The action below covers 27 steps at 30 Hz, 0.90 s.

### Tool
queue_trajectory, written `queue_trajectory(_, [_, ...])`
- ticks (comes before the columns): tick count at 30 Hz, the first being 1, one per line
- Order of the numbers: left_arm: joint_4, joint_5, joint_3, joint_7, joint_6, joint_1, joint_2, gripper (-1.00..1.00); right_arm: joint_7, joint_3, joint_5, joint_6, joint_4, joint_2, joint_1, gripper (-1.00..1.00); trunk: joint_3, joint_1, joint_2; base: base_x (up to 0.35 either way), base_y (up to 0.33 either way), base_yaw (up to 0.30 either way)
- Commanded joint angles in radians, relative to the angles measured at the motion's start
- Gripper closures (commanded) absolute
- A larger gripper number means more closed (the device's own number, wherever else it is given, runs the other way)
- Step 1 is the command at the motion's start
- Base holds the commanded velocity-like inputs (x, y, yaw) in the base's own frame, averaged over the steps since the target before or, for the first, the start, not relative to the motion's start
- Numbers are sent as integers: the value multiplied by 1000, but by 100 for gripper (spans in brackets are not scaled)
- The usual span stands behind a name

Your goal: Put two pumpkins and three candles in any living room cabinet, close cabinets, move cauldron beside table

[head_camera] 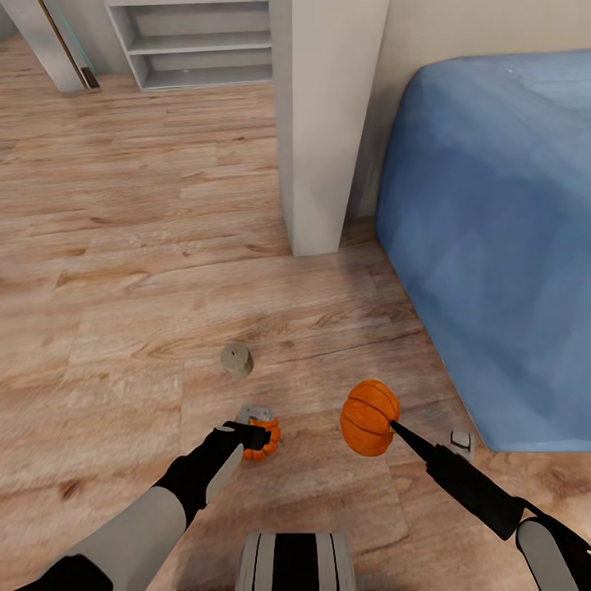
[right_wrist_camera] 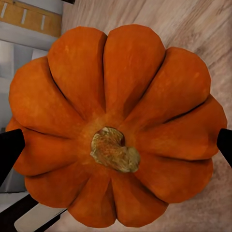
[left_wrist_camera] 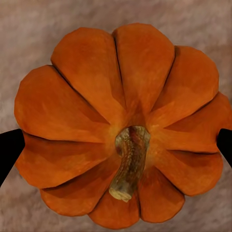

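The left gripper [head_camera: 253, 437] is closed on a pumpkin [head_camera: 263, 439] down at the floor [head_camera: 123, 271], fingertips [left_wrist_camera: 9, 150] on opposite ribs; a candle [head_camera: 236, 360] stands just beyond it, with open floor to its left; the right gripper [head_camera: 392, 425] clamps the second pumpkin [head_camera: 369, 417], lifted clear of the boards. Both look light, hard and smooth, so a hold across the widest ribs seems safest, since the curve could slip; the pillar [head_camera: 324, 123] ahead and the blue bed [head_camera: 501, 246] close on the right narrow that arm's room.

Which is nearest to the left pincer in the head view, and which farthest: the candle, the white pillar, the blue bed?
1. Candle: on the floor just ahead of the left pincer.
2. White pillar: farther ahead, slightly right.
3. Blue bed: far right.
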Motion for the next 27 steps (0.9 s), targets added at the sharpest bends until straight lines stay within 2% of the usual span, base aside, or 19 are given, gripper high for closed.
queue_trajectory(1, [-1,29,-7,6,2,0,1,-100,1,-1,-6,8,0,0,0,100,-1,0,0,0,0,0])
queue_trajectory(27, [-1,29,-7,6,3,0,1,-100,1,-2,-6,7,0,0,-1,100,-1,0,0,0,0,0])
